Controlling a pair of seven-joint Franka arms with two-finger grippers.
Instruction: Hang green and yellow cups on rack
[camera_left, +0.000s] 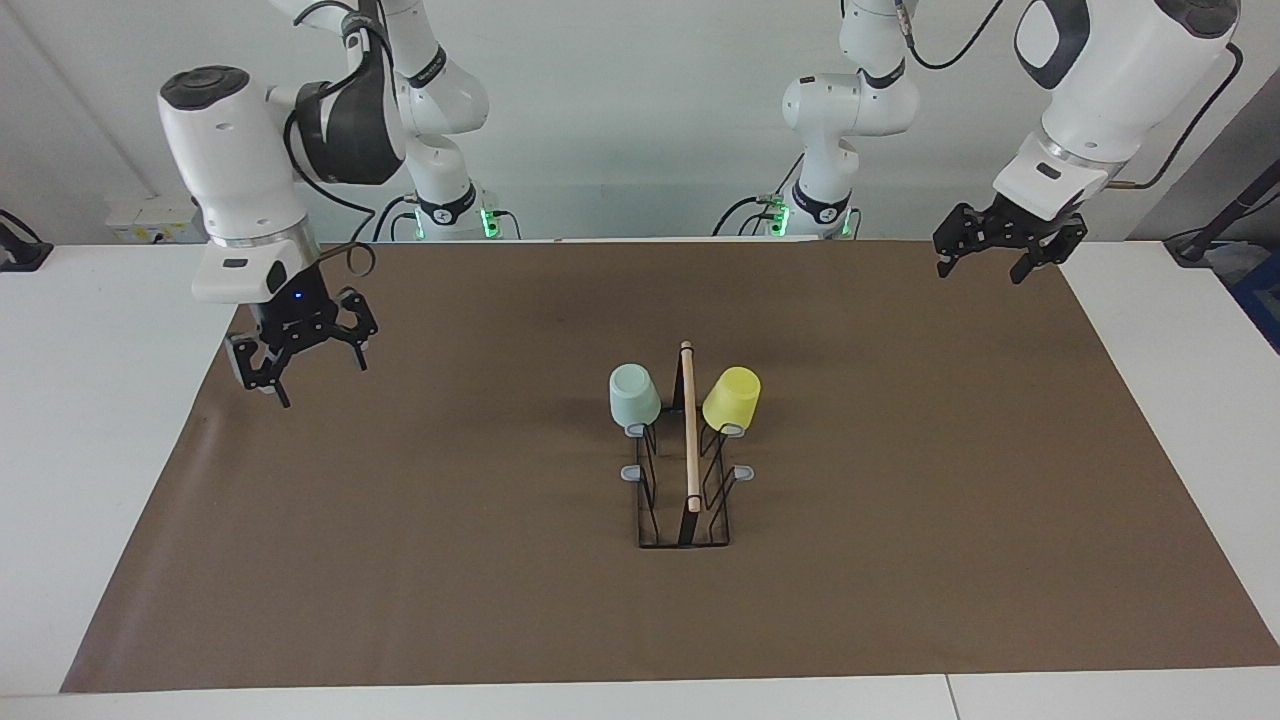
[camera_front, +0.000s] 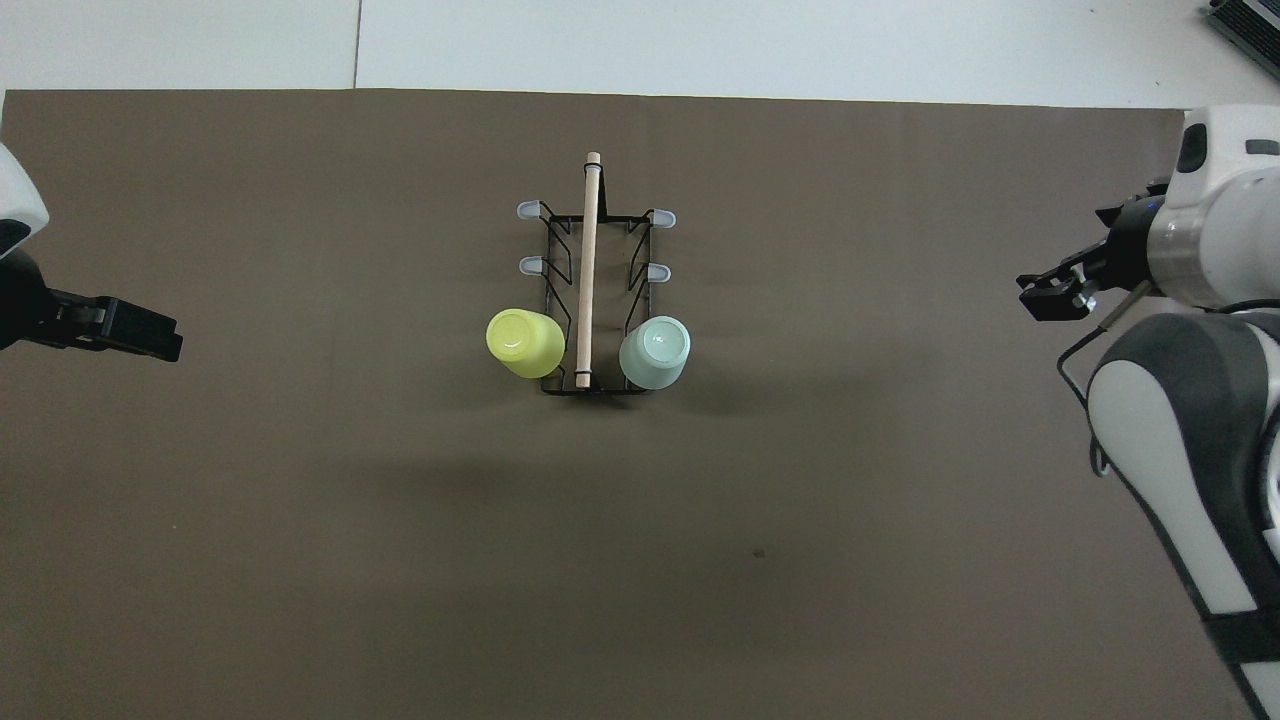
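My two high cameras, one facing the robots, one looking down their way, both showing the rack (camera_left: 684, 470) (camera_front: 594, 300).

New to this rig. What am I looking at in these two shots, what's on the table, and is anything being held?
Two white robot arms share one table covered by a brown mat. One picture looks at the robots from across the table; the other looks down from above their own end, so the sides appear swapped.

In the middle stands a black wire rack with a wooden rod on top. The green cup and the yellow cup hang upside down on the pair of prongs nearest the robots.

Nothing is held. The right gripper and the left gripper are both open and empty, up in the air over opposite ends of the mat.
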